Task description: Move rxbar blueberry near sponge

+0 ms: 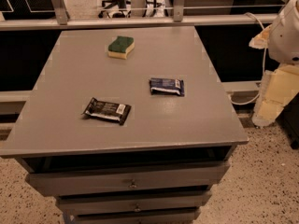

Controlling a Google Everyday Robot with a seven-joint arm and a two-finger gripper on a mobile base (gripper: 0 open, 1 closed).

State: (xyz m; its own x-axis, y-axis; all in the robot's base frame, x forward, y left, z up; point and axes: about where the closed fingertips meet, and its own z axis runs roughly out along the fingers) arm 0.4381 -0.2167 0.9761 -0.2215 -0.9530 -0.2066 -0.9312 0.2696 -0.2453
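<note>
The grey desk (187,125), with drawers beneath, carries everything. The robot's arm (286,29) stands off its right side, and the claw (271,104) hangs there beside the desk edge, clear of it; it is wide open. The sponge (121,46) sits near the far edge. The rxbar blueberry (167,86) lies mid-desk, right of centre, well apart from the sponge. The reach looks not yet begun, so next the claw should swing over the blue bar. The black bar (107,110), front left, lies off the likely path.
</note>
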